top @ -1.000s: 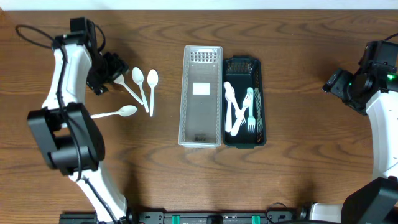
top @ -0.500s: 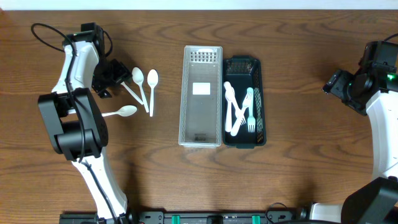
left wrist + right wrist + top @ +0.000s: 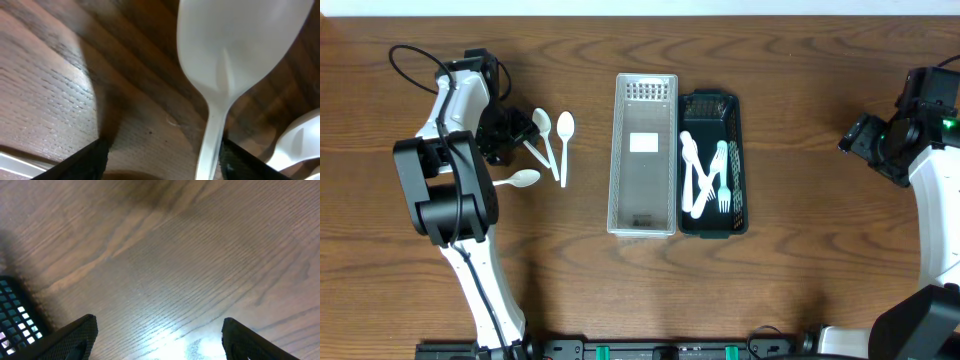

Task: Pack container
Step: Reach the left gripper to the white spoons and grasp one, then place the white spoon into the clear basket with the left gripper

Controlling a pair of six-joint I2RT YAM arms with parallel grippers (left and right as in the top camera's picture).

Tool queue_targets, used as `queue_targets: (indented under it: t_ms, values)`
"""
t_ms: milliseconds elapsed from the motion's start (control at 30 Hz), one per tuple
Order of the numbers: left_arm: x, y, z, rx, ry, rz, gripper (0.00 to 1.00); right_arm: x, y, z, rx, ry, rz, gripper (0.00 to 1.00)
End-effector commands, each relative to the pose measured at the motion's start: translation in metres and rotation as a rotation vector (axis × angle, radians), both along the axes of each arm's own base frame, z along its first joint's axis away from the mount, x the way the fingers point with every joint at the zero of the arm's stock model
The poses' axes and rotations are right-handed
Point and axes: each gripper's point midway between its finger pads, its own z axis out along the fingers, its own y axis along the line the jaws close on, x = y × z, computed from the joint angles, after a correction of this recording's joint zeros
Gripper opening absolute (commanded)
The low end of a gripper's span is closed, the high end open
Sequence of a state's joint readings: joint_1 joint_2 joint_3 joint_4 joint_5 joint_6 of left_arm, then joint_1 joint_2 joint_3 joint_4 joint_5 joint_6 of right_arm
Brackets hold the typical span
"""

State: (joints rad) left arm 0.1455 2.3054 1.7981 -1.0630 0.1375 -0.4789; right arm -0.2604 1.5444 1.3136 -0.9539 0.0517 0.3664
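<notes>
While lying flat on desk (image 3: 45, 90), left of clear bin (image 3: 643, 180): plastic spoon (image 3: 235, 45), probably light, thin, slippery; best pinched across narrow neck. Left gripper (image 3: 162, 161) spread astride it; right gripper (image 3: 157, 340) also parted, holding nothing.

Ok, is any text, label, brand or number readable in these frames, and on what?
None can be read.
White label in the clear container: too small to tell whether it carries print.
Small dark mark near its lower end: illegible.
</notes>
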Motion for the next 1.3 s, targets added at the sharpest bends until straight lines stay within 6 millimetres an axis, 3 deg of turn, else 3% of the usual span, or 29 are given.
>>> queue_targets:
  t_ms: [0,267,467,700,800,967,1167,1267]
  values:
    - [0.001,0.003,-0.003,0.019,0.005,0.002,0.63,-0.002,-0.001,-0.002,0.009,0.009,-0.012,0.82]
    - [-0.007,0.002,-0.002,0.008,0.035,-0.06,0.07,-0.004,-0.001,-0.003,0.012,0.019,-0.012,0.82]
    - [-0.009,-0.005,0.018,0.006,0.014,-0.131,0.06,-0.005,-0.001,-0.003,0.012,0.022,-0.011,0.82]
    - [0.006,-0.023,0.095,0.037,-0.162,-0.194,0.06,-0.004,-0.001,-0.003,0.01,0.022,-0.007,0.82]
    - [0.004,-0.047,0.135,0.046,-0.254,-0.264,0.06,-0.004,-0.001,-0.003,0.01,0.022,-0.007,0.82]
    - [-0.01,-0.109,0.171,0.033,-0.329,-0.412,0.06,-0.004,-0.001,-0.003,0.01,0.022,-0.007,0.82]
    - [-0.04,-0.201,0.164,-0.004,-0.306,-0.658,0.06,-0.004,-0.001,-0.003,0.01,0.022,-0.007,0.81]
    - [-0.048,-0.231,0.153,0.006,-0.3,-0.751,0.06,-0.005,-0.001,-0.003,0.01,0.022,-0.007,0.81]
